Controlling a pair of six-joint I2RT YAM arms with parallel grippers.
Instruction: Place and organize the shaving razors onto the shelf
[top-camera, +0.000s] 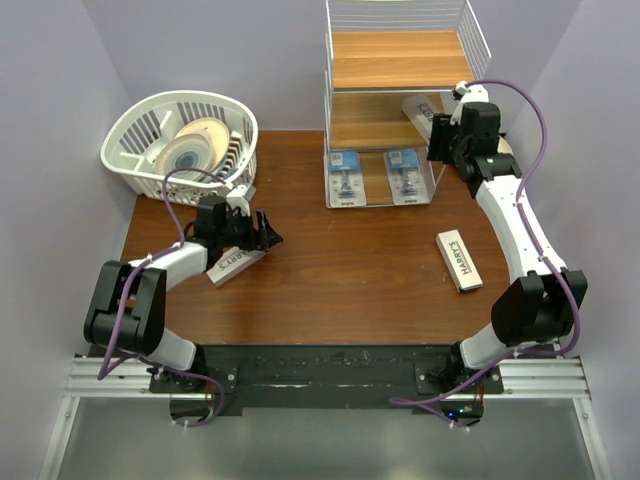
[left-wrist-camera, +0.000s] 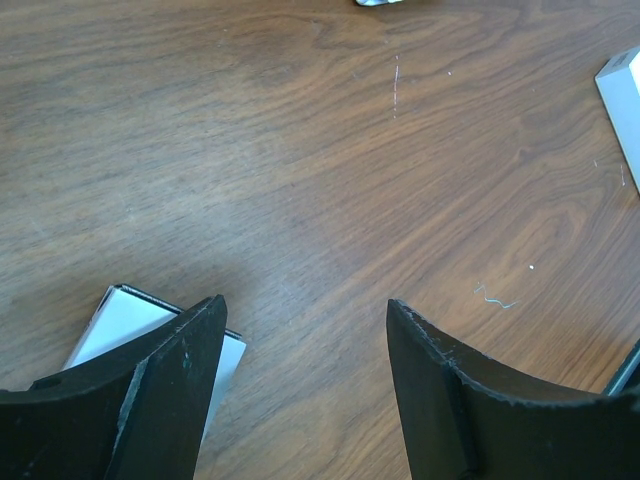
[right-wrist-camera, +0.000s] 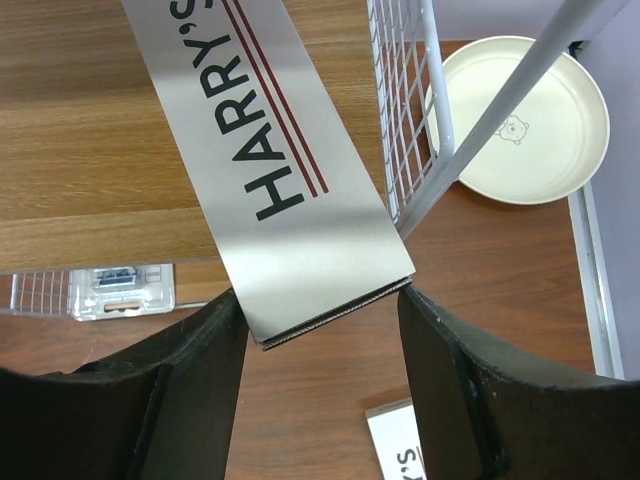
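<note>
Up at one o'clock of the table, the right gripper is at the shelf. Its fingers flank the near end of a HARRY'S box lying on the middle tier; whether they clamp it I cannot tell. Two blister packs lie on the bottom tier. The left gripper, jaws apart, is at eight o'clock just beside a second box. A third box lies at four o'clock.
</note>
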